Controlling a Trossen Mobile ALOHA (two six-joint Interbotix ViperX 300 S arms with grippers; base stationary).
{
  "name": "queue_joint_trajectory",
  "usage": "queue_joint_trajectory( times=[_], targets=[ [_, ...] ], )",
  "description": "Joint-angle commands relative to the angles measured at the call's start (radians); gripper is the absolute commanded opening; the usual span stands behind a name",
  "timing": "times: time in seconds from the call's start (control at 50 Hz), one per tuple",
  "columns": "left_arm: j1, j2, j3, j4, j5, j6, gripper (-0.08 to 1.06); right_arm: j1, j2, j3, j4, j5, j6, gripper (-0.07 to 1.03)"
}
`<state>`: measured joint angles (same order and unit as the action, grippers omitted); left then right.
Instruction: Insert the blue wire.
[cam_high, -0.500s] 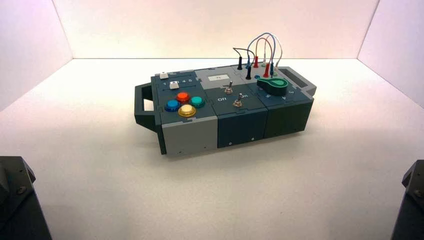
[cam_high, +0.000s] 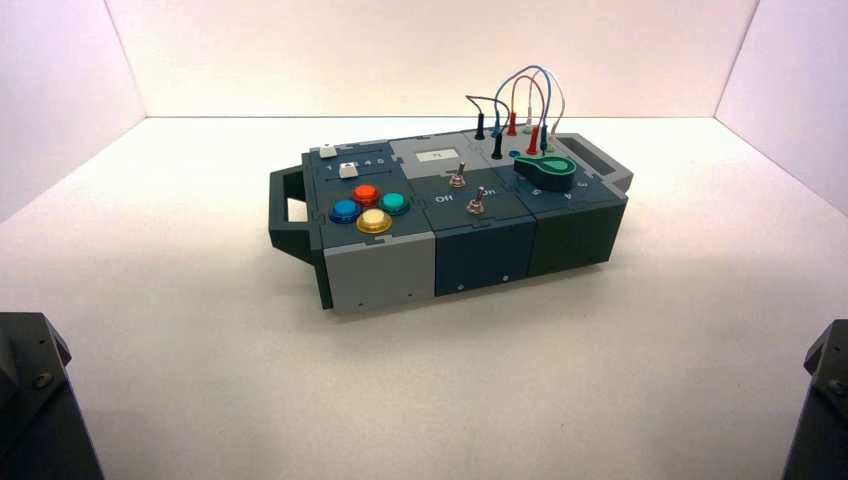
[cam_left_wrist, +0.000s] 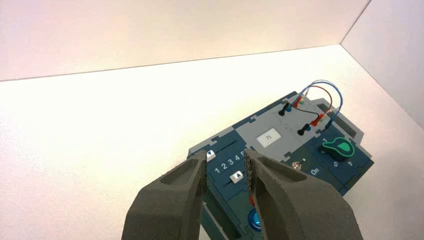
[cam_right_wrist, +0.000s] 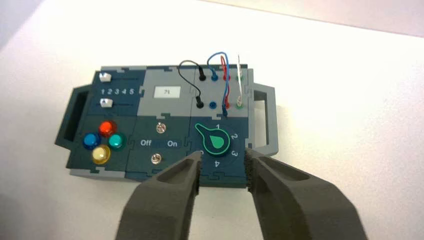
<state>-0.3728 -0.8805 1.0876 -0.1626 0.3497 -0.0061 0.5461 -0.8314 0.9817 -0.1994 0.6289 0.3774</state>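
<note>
The blue wire (cam_right_wrist: 216, 53) arches over the box's (cam_high: 480, 255) far right corner, also seen from above as the blue wire (cam_high: 530, 69) and in the left wrist view (cam_left_wrist: 336, 93). One end sits in the far blue socket (cam_right_wrist: 214, 77). Its other dark-blue plug (cam_right_wrist: 225, 113) hangs by the green knob (cam_right_wrist: 216, 141), outside the empty near blue socket (cam_right_wrist: 212, 105). My right gripper (cam_right_wrist: 223, 167) hovers open short of the box's near edge, in front of the knob. My left gripper (cam_left_wrist: 226, 167) is open too, short of the slider end, holding nothing.
Black (cam_right_wrist: 187, 63), red (cam_right_wrist: 223, 85) and white (cam_right_wrist: 239, 80) wires stand plugged beside the blue one. Two toggle switches (cam_right_wrist: 160, 128), several coloured buttons (cam_right_wrist: 103, 141), two white sliders (cam_left_wrist: 237, 176) and a small display (cam_right_wrist: 166, 92) fill the box's top. Both arm bases (cam_high: 40, 400) sit parked at the near corners.
</note>
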Motion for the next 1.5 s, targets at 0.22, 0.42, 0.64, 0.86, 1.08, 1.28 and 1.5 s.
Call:
queue_joint_trajectory(
  times=[0.22,0.42,0.64,0.86,1.08,1.28,1.5],
  targets=[
    [-0.044,0.031,-0.031,-0.006,-0.015,-0.003,0.42,0.000,0.169,-0.067,0.002,-0.054,-0.005,0.57],
    [-0.049,0.026,-0.037,-0.006,-0.021,-0.005,0.42,-0.002,0.290,-0.075,0.008,-0.106,0.002,0.57],
    [-0.049,0.017,-0.037,-0.008,-0.012,-0.005,0.42,0.000,0.394,-0.080,0.060,-0.169,0.006,0.56],
    [-0.049,0.005,-0.044,-0.008,-0.006,-0.005,0.42,-0.005,0.486,-0.095,0.078,-0.233,0.008,0.53],
    [-0.049,-0.015,-0.057,-0.006,-0.002,0.000,0.42,-0.058,0.577,-0.118,0.071,-0.261,0.005,0.53],
    [-0.049,-0.021,-0.061,-0.005,0.011,0.002,0.42,-0.069,0.627,-0.137,0.046,-0.275,0.002,0.53],
    [-0.049,-0.017,-0.071,-0.005,0.011,0.003,0.42,-0.069,0.690,-0.166,0.038,-0.278,-0.005,0.52]
  ],
)
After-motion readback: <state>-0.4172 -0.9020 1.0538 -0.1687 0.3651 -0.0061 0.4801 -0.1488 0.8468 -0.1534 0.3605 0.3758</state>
